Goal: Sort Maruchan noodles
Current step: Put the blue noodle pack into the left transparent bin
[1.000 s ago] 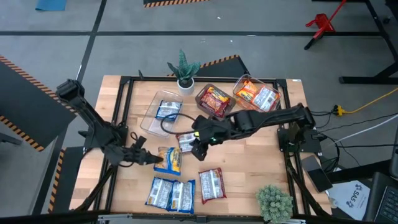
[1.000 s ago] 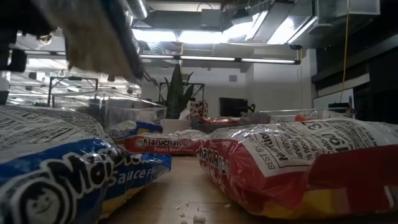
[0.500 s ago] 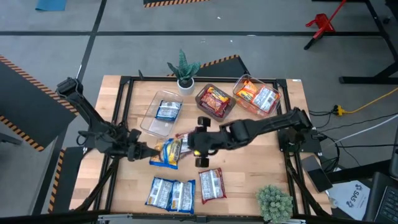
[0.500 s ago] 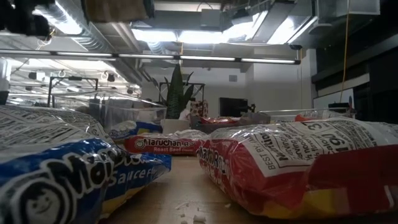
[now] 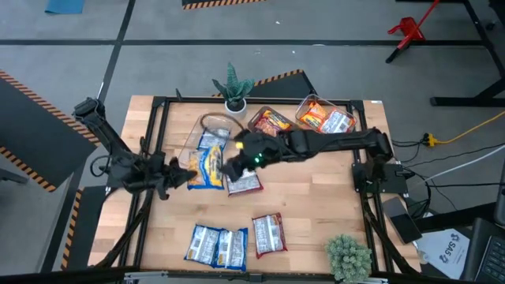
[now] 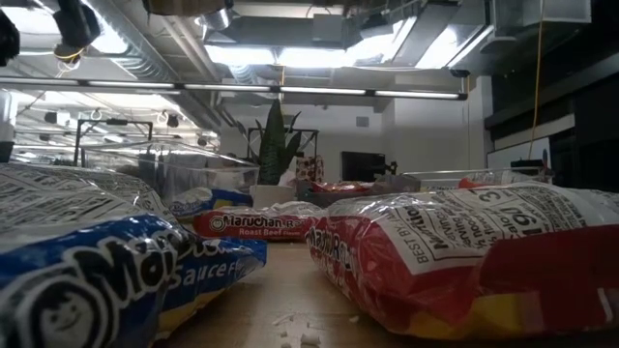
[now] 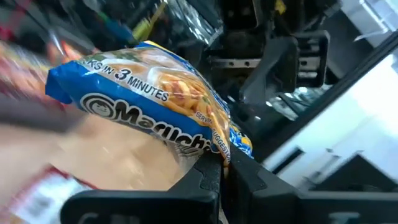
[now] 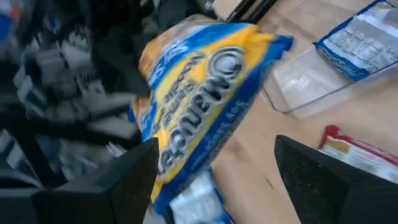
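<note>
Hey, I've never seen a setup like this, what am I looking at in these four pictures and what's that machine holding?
This is a robot with two dark arms working at a wooden table. One picture looks straight down on everything, one sits at table height among the packets, and two come from cameras on the arms' wrists.

The job is sorting ramen noodle packets. The left gripper is shut on a blue-yellow packet, pinching its edge and holding it just beside the clear bin; the left wrist picture shows that packet up close. The right gripper is open and holds nothing, close by the same packet.

Three packets lie at the table's front, a red packet near the middle, and two more bins at the back hold red and orange ones.
</note>
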